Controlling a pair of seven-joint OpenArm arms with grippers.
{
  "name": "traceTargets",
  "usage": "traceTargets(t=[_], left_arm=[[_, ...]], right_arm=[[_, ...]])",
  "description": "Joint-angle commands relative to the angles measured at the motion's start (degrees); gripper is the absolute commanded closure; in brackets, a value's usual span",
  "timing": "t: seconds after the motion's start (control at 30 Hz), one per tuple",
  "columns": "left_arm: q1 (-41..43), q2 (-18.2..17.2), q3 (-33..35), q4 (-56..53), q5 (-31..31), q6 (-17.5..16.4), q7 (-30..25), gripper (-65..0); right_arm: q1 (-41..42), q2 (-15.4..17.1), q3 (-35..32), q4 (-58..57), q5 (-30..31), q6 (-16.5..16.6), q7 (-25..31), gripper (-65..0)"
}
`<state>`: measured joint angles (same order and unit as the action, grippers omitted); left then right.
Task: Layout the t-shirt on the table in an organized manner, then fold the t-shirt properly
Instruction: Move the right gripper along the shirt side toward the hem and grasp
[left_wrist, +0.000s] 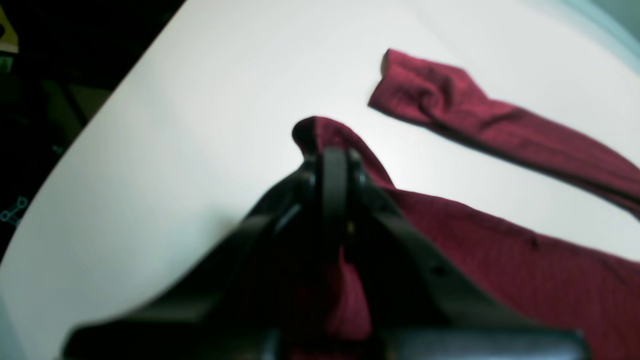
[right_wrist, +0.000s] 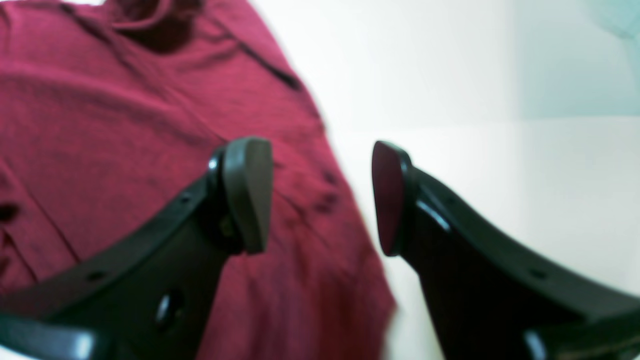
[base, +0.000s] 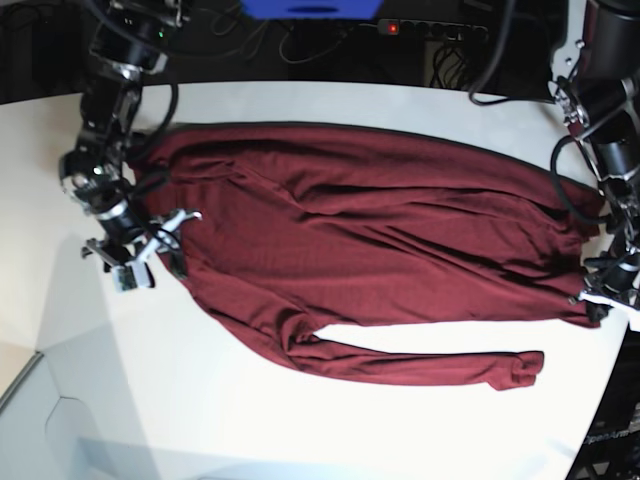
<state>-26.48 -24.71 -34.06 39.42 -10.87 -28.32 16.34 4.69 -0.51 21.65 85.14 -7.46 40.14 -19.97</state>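
The maroon t-shirt (base: 370, 230) lies spread across the white table (base: 300, 430), with one long sleeve (base: 420, 365) stretched along its near side. My left gripper (base: 597, 305) is at the shirt's right end. In the left wrist view it (left_wrist: 332, 165) is shut on a raised fold of the t-shirt (left_wrist: 525, 265), and the sleeve (left_wrist: 500, 125) lies apart on the table (left_wrist: 175, 125). My right gripper (base: 172, 238) is at the shirt's left edge. In the right wrist view it (right_wrist: 317, 197) is open and empty just above the edge of the t-shirt (right_wrist: 125, 125).
A power strip (base: 430, 30) with a red light, a blue box (base: 310, 8) and cables lie beyond the table's far edge. The table's curved edge (base: 605, 400) runs close to my left gripper. Bare white tabletop (base: 200, 420) lies in front of the shirt.
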Motion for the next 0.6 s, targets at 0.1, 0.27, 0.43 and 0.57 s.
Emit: traceTargets(t=[0.1,0.27,0.43,0.57], left_arm=[[-1.7,-1.01,-0.18,0.98,0.37,-0.21,-1.88,-0.2],[-1.7,-1.09,-0.27,0.62,0.37,-0.21,-1.88,-0.2],[-1.78,-1.09,-0.27,0.62,0.37,-0.21,-1.96,-0.2],[-3.1,-1.09,-0.18,0.36,0.46,-0.21,-1.96,-0.2]], right_arm=[[6.7,0.12,-1.3,-7.65,1.0,-0.14,1.64,-32.6],[12.15,0.38,-2.35,-16.79,1.0,-0.14,1.99,-32.6],[17.6,0.47,-2.26,-24.18,1.0,-0.14,2.08,-32.6],[21.38,1.7,-2.35,-28.48,1.09,-0.14,2.16,-32.6]])
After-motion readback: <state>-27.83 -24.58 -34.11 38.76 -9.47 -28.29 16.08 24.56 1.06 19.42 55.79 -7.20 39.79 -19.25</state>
